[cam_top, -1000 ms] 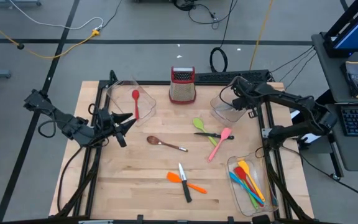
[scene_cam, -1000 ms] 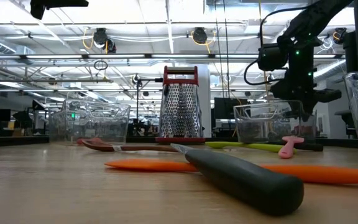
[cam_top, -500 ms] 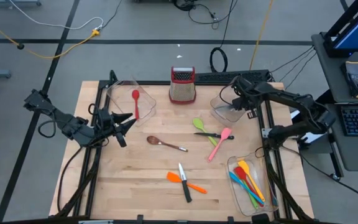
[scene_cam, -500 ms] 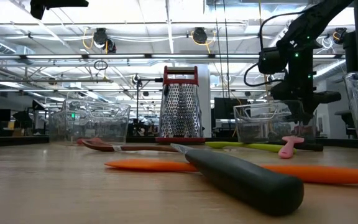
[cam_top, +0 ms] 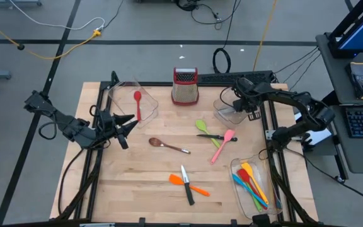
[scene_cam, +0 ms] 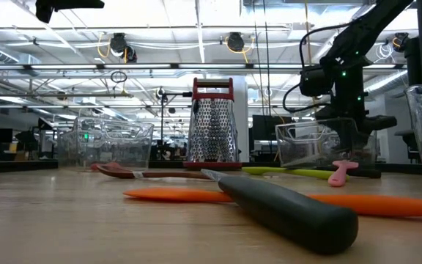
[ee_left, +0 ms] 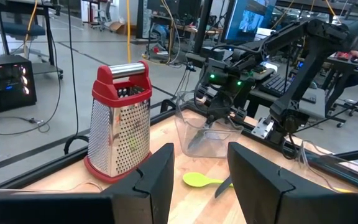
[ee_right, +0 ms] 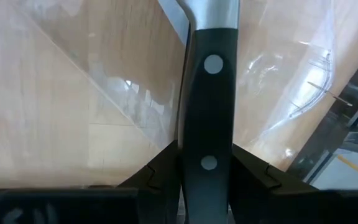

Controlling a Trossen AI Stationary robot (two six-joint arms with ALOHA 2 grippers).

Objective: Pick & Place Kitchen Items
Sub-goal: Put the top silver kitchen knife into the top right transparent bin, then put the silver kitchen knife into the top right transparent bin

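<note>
My right gripper (cam_top: 242, 104) hangs over the clear bin (cam_top: 227, 113) at the table's far right, shut on a black-handled knife (ee_right: 208, 93). The knife's blade (ee_left: 194, 138) slants down inside that bin. My left gripper (cam_top: 128, 126) waits open at the table's left, above the wood. On the table lie a brown spoon (cam_top: 162, 144), a green spoon (cam_top: 203, 128), a pink spatula (cam_top: 222, 145), a second black-handled knife (cam_top: 215, 137), and an orange spatula (cam_top: 191, 186) crossed by a third knife (cam_top: 186, 187). A red spoon (cam_top: 137, 103) lies in the left bin. My right gripper pinches the knife's black riveted handle (ee_right: 209, 163) between its two fingers (ee_right: 159, 173), one on each narrow edge. The fingers come steeply from above, and the knife runs on along them, blade downward. The blade reaches into the clear bin; whether its tip touches the bin I cannot tell.
A steel grater (cam_top: 185, 87) with a red top stands at the far middle. A clear bin (cam_top: 237, 166) at the near right holds several coloured utensils. The left clear bin (cam_top: 120, 94) stands just beyond my left gripper.
My right gripper has sunk a little toward the clear bin, carrying the knife lower into it.
</note>
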